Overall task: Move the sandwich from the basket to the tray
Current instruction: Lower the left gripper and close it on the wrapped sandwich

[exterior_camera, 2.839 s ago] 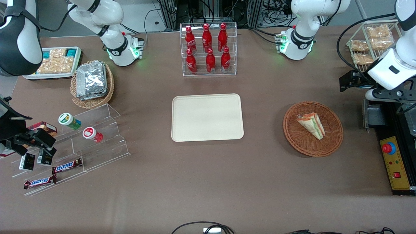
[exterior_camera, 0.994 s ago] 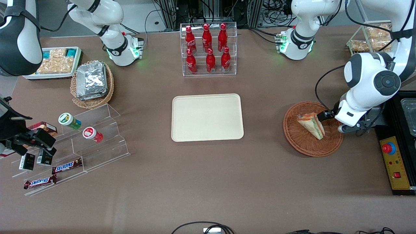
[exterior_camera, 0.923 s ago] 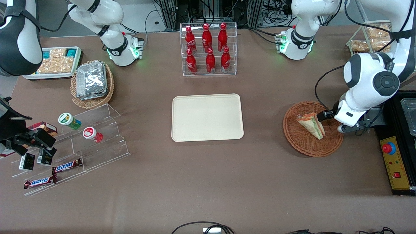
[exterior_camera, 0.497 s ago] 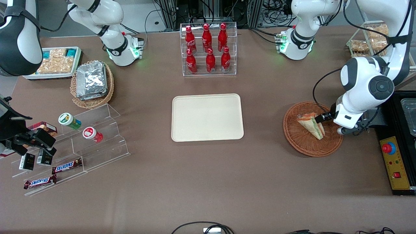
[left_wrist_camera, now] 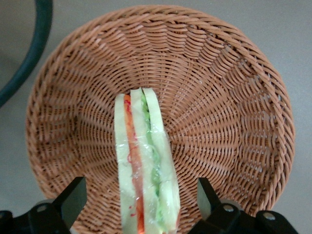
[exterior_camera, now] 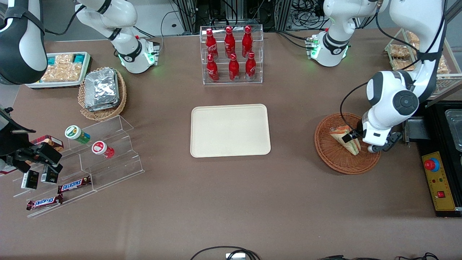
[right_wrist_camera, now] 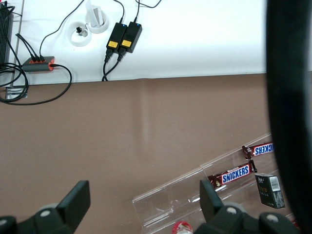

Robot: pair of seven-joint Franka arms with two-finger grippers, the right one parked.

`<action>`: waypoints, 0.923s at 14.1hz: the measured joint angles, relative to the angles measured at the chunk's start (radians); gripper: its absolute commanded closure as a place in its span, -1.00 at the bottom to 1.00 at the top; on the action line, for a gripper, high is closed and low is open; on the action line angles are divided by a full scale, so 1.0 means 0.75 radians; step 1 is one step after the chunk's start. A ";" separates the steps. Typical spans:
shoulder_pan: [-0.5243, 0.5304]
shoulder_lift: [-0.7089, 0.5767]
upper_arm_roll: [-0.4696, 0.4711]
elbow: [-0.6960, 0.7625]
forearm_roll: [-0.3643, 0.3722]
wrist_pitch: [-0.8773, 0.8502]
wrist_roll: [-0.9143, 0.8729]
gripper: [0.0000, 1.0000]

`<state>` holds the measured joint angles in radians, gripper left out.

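Note:
The sandwich point(exterior_camera: 343, 139) is a pale wedge with orange, red and green layers, standing on edge in the reddish-brown wicker basket point(exterior_camera: 335, 159). The left arm's gripper point(exterior_camera: 355, 141) hangs over the basket at the sandwich. In the left wrist view the sandwich point(left_wrist_camera: 144, 161) stands between the two black fingers point(left_wrist_camera: 74, 199), which are spread wide and apart from it; the gripper point(left_wrist_camera: 141, 204) is open and the basket's weave point(left_wrist_camera: 219, 112) fills the view. The cream tray point(exterior_camera: 230, 130) lies at the table's middle, toward the parked arm from the basket.
A clear rack of red bottles point(exterior_camera: 231, 54) stands farther from the camera than the tray. A tan basket of foil packs point(exterior_camera: 103, 92), a white snack tray point(exterior_camera: 61, 68) and clear steps with candy bars point(exterior_camera: 75, 166) lie toward the parked arm's end. A control box point(exterior_camera: 438, 180) and a wire rack of snacks point(exterior_camera: 415, 50) sit near the basket.
The left arm came almost straight down over the basket, bringing its gripper to the sandwich. The sandwich has not moved.

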<state>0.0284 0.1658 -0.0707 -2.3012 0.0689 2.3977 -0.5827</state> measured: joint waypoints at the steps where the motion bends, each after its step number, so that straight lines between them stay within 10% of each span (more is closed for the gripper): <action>1: 0.000 0.011 -0.001 -0.024 0.000 0.050 -0.010 -1.00; 5: 0.000 0.058 -0.001 -0.095 -0.001 0.180 -0.022 -0.99; 6: 0.000 0.069 -0.001 -0.099 -0.001 0.190 -0.023 -0.64; 8: 0.000 0.080 -0.001 -0.099 -0.001 0.198 -0.024 0.78; 9: 0.000 0.080 -0.001 -0.099 -0.001 0.199 -0.024 1.00; 13: 0.000 0.074 -0.001 -0.095 -0.001 0.183 -0.022 1.00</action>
<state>0.0287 0.2211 -0.0712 -2.3724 0.0685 2.5349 -0.5993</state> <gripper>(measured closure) 0.564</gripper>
